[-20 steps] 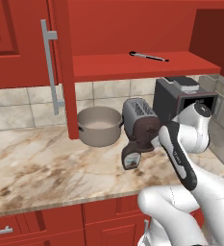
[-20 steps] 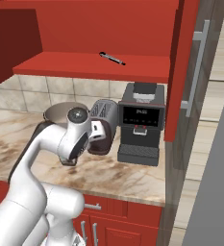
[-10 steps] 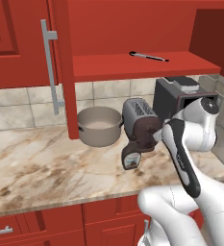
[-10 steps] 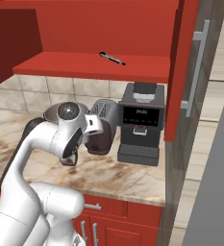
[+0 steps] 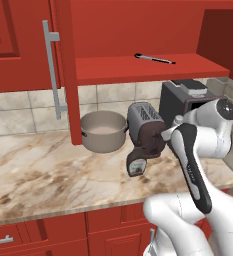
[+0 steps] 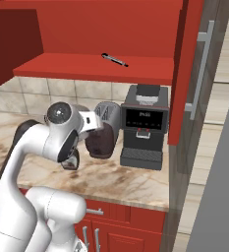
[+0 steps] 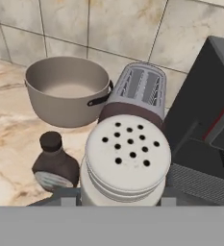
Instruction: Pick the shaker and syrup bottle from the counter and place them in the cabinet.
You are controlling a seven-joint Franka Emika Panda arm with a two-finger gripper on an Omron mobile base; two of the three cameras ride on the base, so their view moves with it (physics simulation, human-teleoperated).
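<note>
Above counter [image 5: 48, 170], tool [image 7: 118, 199] clamps shaker [image 7: 127, 158], perforated cap pointing at camera.

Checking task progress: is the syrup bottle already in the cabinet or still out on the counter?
Still out: the syrup bottle stands upright on the counter, in front of the toaster.

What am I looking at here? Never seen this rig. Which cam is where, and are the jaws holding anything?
It is a rendered kitchen with a white robot arm on a driving base. Two cameras sit behind the arm, left and right; the third rides on the hand.

In the hand view the shaker sits right at the camera, so the jaws look shut on it. On the counter stand the syrup bottle, a toaster, a pot and a coffee machine. A dark pen lies on the open cabinet shelf.
</note>
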